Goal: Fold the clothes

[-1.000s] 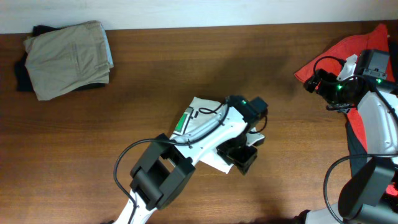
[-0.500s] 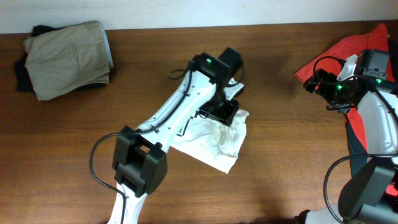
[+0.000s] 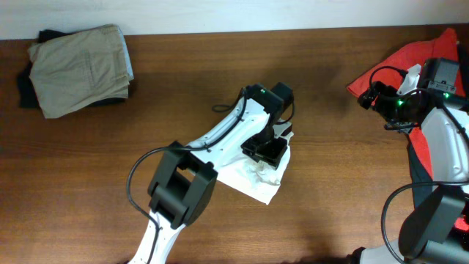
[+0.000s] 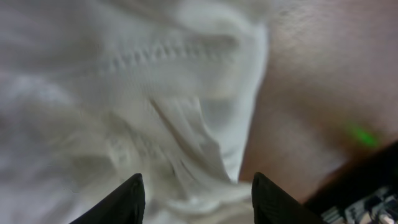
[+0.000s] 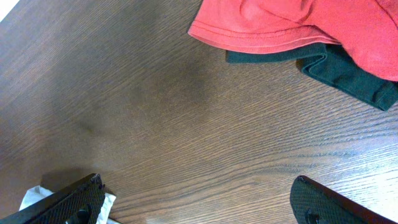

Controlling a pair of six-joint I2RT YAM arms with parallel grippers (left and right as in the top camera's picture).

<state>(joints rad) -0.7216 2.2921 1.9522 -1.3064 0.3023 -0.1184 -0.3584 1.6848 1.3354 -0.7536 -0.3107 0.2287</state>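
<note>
The white shirt [image 3: 258, 180] lies crumpled at the table's middle, partly under my left arm. My left gripper [image 3: 265, 149] moves just above its right part. In the left wrist view the shirt [image 4: 124, 93] fills the left side, and its folds run between the gripper's [image 4: 198, 198] two dark fingertips, which stand partly apart and open. My right gripper [image 3: 366, 97] hovers wide open over bare wood at the right, beside a red garment [image 3: 399, 62]. In the right wrist view nothing lies between that gripper's [image 5: 198, 182] fingers.
A folded khaki garment [image 3: 80, 66] rests on a dark one [image 3: 28, 92] at the back left. In the right wrist view the red garment [image 5: 292, 22] overlies a dark one [image 5: 348, 74]. The table's back edge meets a pale wall.
My left gripper swung from the shirt's front right to its back, then came partway forward. The shirt lost its folded shape and its green patch no longer shows. The right arm stayed still.
</note>
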